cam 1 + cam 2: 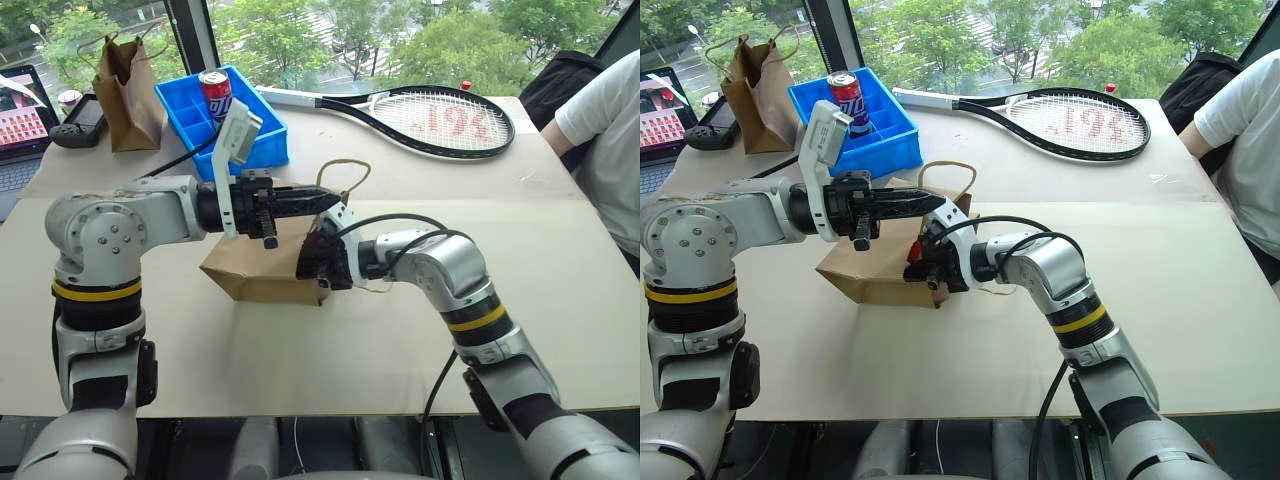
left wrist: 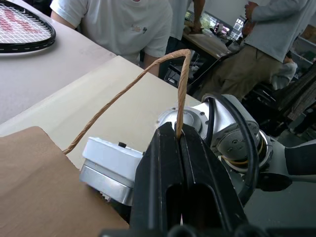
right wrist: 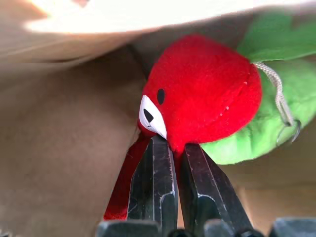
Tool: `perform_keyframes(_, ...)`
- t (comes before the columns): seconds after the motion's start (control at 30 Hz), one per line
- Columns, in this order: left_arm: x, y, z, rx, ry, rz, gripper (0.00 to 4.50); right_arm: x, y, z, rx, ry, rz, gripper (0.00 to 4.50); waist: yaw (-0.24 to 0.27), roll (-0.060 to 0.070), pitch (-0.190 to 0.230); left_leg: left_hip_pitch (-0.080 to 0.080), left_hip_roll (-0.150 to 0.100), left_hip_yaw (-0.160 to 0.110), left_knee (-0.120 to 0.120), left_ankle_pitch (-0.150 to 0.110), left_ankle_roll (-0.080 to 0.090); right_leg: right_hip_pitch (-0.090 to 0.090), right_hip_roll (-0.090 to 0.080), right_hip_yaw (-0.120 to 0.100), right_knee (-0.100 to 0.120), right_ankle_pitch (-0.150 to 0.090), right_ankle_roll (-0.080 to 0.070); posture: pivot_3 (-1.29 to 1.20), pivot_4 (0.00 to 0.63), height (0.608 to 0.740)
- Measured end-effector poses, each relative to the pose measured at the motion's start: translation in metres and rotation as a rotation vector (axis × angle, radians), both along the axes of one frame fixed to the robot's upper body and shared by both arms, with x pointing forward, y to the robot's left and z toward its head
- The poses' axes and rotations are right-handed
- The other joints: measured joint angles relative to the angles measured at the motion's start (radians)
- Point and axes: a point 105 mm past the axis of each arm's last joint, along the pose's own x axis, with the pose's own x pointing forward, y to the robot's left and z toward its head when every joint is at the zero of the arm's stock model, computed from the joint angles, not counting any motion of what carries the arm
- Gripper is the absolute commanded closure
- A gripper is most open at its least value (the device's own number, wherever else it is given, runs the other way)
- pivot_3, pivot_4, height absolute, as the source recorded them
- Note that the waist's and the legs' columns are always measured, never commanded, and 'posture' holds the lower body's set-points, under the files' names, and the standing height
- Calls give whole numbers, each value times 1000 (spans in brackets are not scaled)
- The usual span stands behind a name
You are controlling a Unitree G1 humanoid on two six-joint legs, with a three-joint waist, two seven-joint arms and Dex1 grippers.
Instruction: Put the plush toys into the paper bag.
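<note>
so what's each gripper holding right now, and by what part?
Left gripper: shut on the paper bag, by its loop handle. Right gripper: shut on the red chili plush toy, by its lower edge, inside the bag.

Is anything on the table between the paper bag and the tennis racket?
No. In the left eye view, bare tabletop separates the paper bag from the tennis racket; only the bag's handle loop rises there.

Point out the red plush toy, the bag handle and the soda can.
red plush toy (image 3: 202, 94): right wrist view, middle of its red body.
bag handle (image 2: 183, 84): left wrist view, upright strand above the fingers.
soda can (image 1: 215, 93): left eye view, its side.
</note>
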Motion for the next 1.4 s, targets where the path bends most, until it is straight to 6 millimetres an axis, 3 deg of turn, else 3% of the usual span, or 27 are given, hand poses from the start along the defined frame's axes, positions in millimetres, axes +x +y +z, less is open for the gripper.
perform_keyframes(0.2, 0, 0, -2, 2, 5, 6, 4500, 6, -2, -8, -12, -1, -64, 1838, 1, 0, 0, 0, 0, 0, 0, 0, 0, 0, 0, 0, 0, 0, 0, 0, 150, 740)
perform_keyframes(0.37, -1, -1, -5, 0, 13, 4, 4500, 11, -18, -7, -36, -32, -108, 220, 1, 0, 0, 0, 0, 0, 0, 0, 0, -1, 0, 0, 0, 0, 0, 0, 150, 740)
perform_keyframes(0.73, 0, -2, -7, -4, 15, 8, 4500, 2, -86, 30, -119, -213, -194, 220, 2, 0, 0, -1, 0, 0, 0, 0, 0, -1, 0, 0, -1, 0, 0, 0, 150, 740)
perform_keyframes(0.93, 1, -2, -7, -6, 5, 11, 4500, -26, -135, 27, 1, 3, -327, 220, 9, 0, 0, -2, 0, 0, 0, 0, 0, 1, 0, 0, -3, 0, 0, 0, 150, 740)
perform_keyframes(1.03, 1, -2, -6, -9, 2, 7, 4500, -56, -134, 16, 147, 154, -312, 220, 5, 0, 0, -2, 0, 0, -1, 0, 0, 1, 1, 0, -2, 0, 0, 0, 150, 740)
perform_keyframes(1.17, 1, -2, -6, -9, -5, 6, 4500, -90, -122, -18, 309, 368, -336, 220, 2, 0, 0, -2, 0, 0, -3, 1, 1, 0, 0, 1, -2, 0, 0, 0, 150, 740)
perform_keyframes(1.4, 3, -2, -6, -3, 1, 1, 4500, -78, -113, -52, 486, 561, -652, 220, -1, 1, 1, -2, 0, 2, -5, 6, 1, -5, 0, 2, -1, 3, -3, 0, 150, 740)
